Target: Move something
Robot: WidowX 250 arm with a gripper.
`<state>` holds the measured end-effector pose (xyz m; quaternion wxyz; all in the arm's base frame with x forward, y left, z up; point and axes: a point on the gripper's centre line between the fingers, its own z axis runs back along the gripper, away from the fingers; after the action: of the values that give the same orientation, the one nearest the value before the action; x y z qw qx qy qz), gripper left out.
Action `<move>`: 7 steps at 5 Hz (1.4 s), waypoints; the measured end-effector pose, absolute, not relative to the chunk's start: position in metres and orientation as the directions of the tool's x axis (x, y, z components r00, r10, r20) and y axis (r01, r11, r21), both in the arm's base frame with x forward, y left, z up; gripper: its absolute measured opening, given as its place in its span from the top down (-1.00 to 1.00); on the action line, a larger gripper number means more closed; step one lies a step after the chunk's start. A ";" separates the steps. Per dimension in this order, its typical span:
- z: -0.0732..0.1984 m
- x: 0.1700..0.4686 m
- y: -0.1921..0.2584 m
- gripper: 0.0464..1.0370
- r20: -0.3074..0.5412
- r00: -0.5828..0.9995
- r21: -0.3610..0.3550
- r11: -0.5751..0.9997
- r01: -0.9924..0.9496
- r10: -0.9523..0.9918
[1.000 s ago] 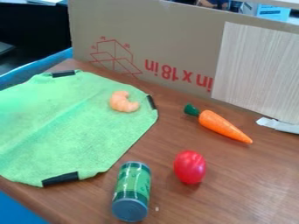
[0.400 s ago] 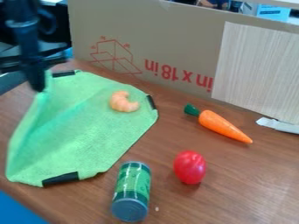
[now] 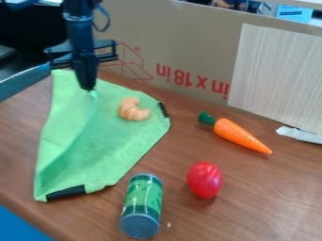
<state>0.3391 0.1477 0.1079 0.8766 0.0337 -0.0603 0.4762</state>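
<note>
1. The end effector (image 3: 89, 88) grips a pinch of cloth (image 3: 119, 146) near its upper edge.
2. The cloth, ridged at left and flat at right, lies on the surface (image 3: 182, 141). The move appears partly done; carrying the gathered side to rest and releasing it remain.
3. The curled toy (image 3: 132, 111) sits on the flat part, apparently about to be covered by the cloth.
</note>
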 end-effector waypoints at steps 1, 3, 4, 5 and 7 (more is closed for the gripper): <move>0.104 0.362 0.126 0.98 0.143 0.544 0.024 0.547 -0.837 0.827; 0.088 0.382 0.105 0.98 0.154 0.554 0.067 0.551 -0.832 0.818; 0.083 0.389 0.093 0.98 0.166 0.559 0.052 0.559 -0.827 0.812; 0.081 0.396 0.088 0.96 0.180 0.553 0.024 0.559 -0.829 0.813; 0.070 0.414 0.076 0.17 0.196 0.544 -0.032 0.560 -0.828 0.816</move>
<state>0.4139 0.0763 0.0704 0.8781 0.0322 -0.0946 0.4679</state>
